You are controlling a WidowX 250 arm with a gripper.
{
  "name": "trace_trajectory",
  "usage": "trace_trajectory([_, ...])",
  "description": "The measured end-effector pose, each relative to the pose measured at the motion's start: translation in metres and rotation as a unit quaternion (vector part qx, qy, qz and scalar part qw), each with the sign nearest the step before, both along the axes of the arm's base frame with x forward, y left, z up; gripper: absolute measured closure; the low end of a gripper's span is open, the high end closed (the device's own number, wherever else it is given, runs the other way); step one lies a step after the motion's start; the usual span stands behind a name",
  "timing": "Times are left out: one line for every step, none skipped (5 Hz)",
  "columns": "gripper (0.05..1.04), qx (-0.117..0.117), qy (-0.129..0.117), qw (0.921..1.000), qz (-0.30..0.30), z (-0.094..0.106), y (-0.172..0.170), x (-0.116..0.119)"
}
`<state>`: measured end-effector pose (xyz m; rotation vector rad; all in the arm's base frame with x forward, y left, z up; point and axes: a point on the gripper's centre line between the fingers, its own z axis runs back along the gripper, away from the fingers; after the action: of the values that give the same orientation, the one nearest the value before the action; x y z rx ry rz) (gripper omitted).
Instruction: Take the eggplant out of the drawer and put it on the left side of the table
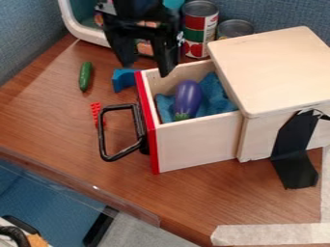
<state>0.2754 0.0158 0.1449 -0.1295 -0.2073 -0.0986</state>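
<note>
While the eggplant is cradled on blue cloth inside the open drawer, the gripper, its fingers spread apart, is best centred over the purple body and lowered clear of the sides, so that no cloth is pinched.

Brown table with drawer box, cucumber, blue piece, red piece, cans, bin, pale tape

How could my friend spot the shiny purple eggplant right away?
Find the big pale wooden box, then its open wooden drawer with the red front. Inside, on crumpled blue cloth, lies the smooth, rounded purple eggplant with a green cap. It's purple and plump, while the small green vegetable outside, on the brown wooden table, is thin.
</note>
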Motion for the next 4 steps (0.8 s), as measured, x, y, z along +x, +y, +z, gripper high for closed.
trace_trajectory([0.083, 0.027, -0.014, 0.9995, 0.003, -0.009, -0.011, 0.009])
trace_trajectory([0.083, 0.031, -0.013, 0.9994, 0.004, -0.021, -0.020, 0.019])
trace_trajectory([0.083, 0.032, -0.019, 0.9993, 0.005, -0.031, -0.030, 0.031])
trace_trajectory([0.083, 0.032, -0.026, 0.9991, 0.008, -0.035, -0.034, 0.042])
